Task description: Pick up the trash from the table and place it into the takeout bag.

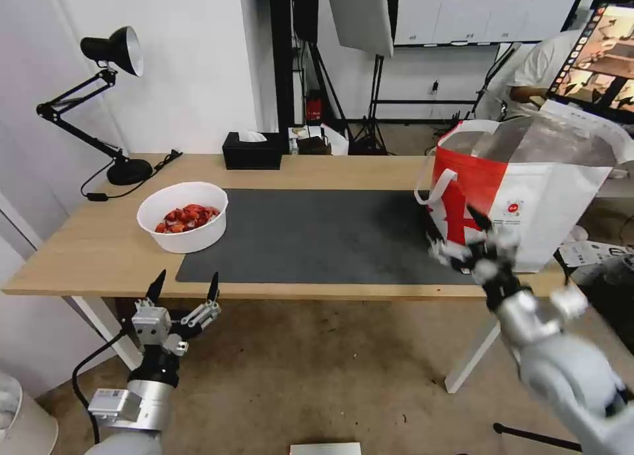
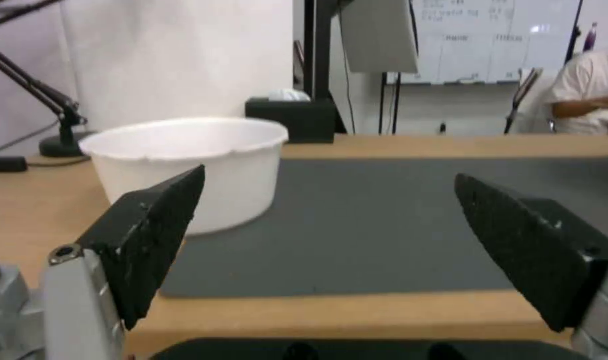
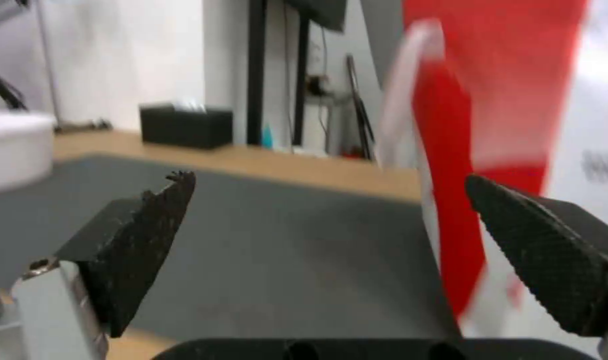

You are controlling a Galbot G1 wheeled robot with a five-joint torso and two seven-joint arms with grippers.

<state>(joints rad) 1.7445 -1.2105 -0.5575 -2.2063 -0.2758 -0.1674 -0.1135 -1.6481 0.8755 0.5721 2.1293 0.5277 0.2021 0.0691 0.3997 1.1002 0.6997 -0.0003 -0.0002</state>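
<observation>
A white bowl (image 1: 182, 216) of red shells, the trash in view, stands on the table (image 1: 79, 244) at the left edge of the dark grey mat (image 1: 317, 234); the left wrist view has this bowl (image 2: 191, 167) too. The white-and-red takeout bag (image 1: 528, 184) stands open at the table's right end, foil lining showing. My left gripper (image 1: 184, 288) hangs open just off the table's front edge, short of the bowl. Over the front right corner, close to the bag's red side (image 3: 497, 125), my right gripper (image 1: 462, 234) is open and holds nothing.
A black tissue box (image 1: 251, 150) sits at the table's back edge. A black desk lamp (image 1: 105, 105) stands at the back left with its cable on the wood. The mat's middle is bare. A tripod and stands fill the room behind.
</observation>
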